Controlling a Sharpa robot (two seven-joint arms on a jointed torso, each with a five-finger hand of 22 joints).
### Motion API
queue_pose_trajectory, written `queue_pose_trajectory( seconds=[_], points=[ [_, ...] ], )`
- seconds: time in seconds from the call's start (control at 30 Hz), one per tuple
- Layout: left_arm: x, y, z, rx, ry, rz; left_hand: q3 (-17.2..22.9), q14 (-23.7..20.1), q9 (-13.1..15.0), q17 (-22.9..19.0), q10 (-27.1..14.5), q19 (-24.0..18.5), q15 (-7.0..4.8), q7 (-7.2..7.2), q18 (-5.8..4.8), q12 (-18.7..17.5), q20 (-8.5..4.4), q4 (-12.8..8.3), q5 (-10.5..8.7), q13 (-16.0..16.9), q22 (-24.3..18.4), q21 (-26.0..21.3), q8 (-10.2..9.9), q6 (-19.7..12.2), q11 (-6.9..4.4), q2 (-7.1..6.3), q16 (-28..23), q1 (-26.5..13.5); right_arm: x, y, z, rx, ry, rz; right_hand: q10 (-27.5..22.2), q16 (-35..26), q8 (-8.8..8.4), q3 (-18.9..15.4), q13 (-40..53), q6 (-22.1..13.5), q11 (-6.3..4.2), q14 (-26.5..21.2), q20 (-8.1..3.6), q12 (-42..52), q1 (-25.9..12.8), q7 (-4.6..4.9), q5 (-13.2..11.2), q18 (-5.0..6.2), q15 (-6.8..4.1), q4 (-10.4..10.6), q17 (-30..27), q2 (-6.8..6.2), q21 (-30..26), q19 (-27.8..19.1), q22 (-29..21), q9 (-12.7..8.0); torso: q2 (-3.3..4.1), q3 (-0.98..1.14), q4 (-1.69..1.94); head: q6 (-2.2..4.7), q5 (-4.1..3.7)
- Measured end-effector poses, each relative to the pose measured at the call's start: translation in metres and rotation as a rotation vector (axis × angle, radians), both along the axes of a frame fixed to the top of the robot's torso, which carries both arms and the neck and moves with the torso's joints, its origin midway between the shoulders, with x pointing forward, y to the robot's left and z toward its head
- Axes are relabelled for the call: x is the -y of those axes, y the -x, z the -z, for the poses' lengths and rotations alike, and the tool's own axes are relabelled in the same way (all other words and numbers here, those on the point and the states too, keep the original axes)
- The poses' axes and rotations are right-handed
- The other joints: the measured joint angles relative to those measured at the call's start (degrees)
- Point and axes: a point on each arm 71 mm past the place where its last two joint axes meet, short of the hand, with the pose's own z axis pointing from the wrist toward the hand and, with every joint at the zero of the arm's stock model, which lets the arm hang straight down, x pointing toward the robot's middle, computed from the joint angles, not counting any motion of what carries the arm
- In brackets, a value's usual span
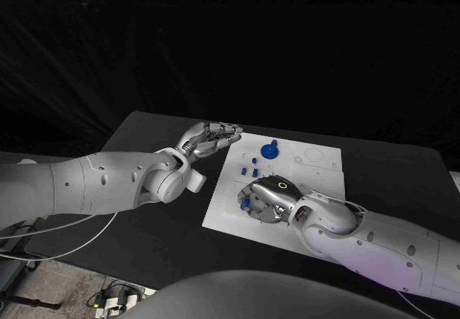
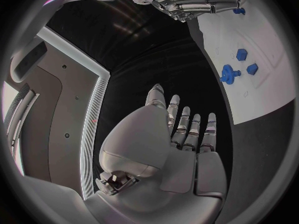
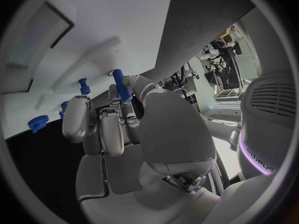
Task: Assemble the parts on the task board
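The white task board [image 1: 316, 166] lies in the middle of the black table. On its far part stands a blue gear [image 1: 271, 151] with small blue pieces [image 1: 253, 160] beside it; the left wrist view shows the gear [image 2: 230, 74] and two hex pieces [image 2: 241, 54]. My right hand [image 1: 264, 199] is held above the board's near left part. Its fingers [image 3: 112, 124] pinch a slim blue pin [image 3: 121, 87] against the thumb. My left hand [image 1: 209, 139] hovers off the board's far left corner, fingers [image 2: 187, 127] stretched out and holding nothing.
Another blue peg [image 3: 82, 86] stands on the board close to the right hand. Bare black table [image 1: 153, 219] stretches left of the board under my left arm. The board has raised white blocks and recesses [image 3: 59, 22].
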Motion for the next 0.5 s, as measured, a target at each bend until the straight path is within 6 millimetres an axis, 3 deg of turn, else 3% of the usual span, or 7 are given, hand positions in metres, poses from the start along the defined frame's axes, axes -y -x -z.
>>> queue_pose_trajectory(
  seconds=[0.5],
  points=[
    [0.0015, -0.0007, 0.0012, -0.011, 0.0, 0.008, 0.0, 0.21, 0.0, -0.01, 0.0, 0.41, 0.21, 0.0, 0.0, 0.0, -0.01, 0.0, 0.21, -0.01, 0.28, 0.21, 0.0, 0.0, 0.0, -0.08, 0.22, 0.53, 0.0015, 0.0005, 0.0012, 0.024, 0.01, 0.006, 0.0, 0.0, 0.0, 0.22, 0.02, 0.0, 0.0, 0.0, 0.0, 0.11, 0.24, 0.0, -0.22, 0.0, 0.0, -0.23, -0.01, -0.25, 0.0, 0.0, -0.01, -0.01, 0.0, 0.01, 0.01, 0.0, 0.05]
  ],
)
